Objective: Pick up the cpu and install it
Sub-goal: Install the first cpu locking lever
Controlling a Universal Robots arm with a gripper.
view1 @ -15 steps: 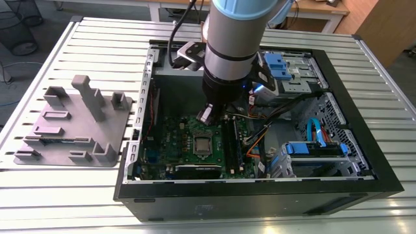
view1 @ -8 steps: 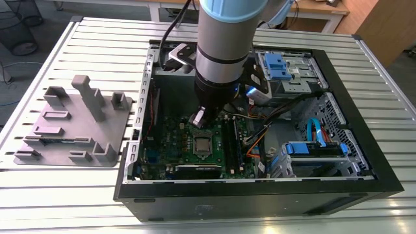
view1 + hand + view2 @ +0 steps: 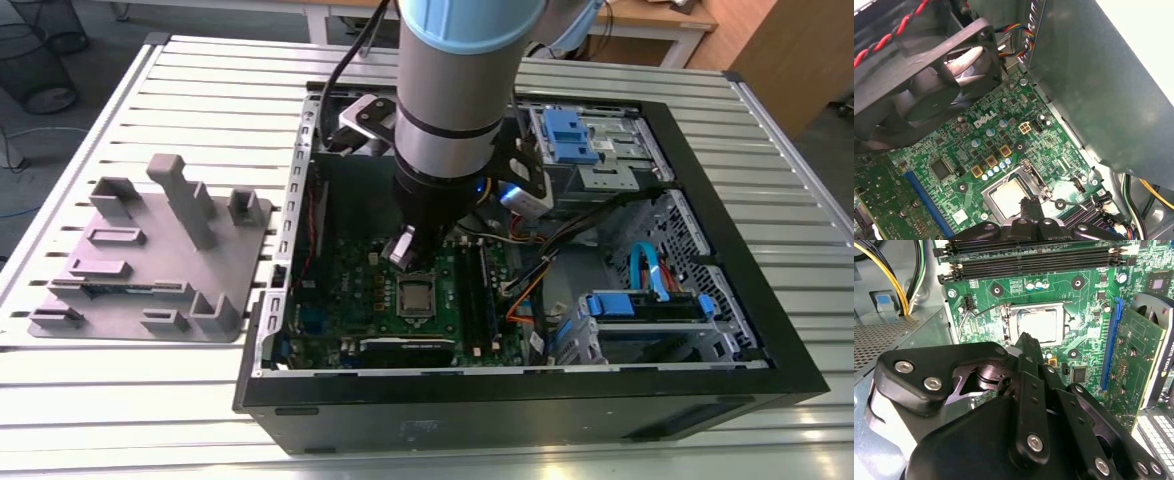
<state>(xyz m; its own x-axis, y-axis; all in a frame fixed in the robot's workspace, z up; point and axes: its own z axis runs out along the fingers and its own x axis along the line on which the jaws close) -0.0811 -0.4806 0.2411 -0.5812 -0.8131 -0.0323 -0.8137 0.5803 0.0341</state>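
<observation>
Silvery-grey metal top, small flat square chip: the cpu (image 3: 1038,324), lying seated inside the rectangular hinged metal socket frame (image 3: 1010,326) on the green motherboard (image 3: 1089,295), seen also in the first wrist view (image 3: 1010,198) and the exterior view (image 3: 415,297). Sits within the frame's opening, level with it, no corner visibly raised.

Black linkage gripper (image 3: 1026,340) poised above the near edge of the socket frame, fingers drawn together to a narrow tip, nothing held between them; tip apart from the chip, not touching so far as can be told.

Judged light, rigid and thin, with a smooth, likely slippery lid. Underside contacts and the socket beneath likely fragile, so no sideways drag or tilt. Best taken by two opposite side edges, kept flat; little to hold while sunk inside the frame.

Black memory slots (image 3: 1034,260) run just beyond the socket frame, a blue expansion slot (image 3: 1113,340) to one side of it. Grey plastic tray with upright posts (image 3: 147,250) stands well apart from the socket frame, outside the black computer case (image 3: 534,400), toward the exterior view's left.
</observation>
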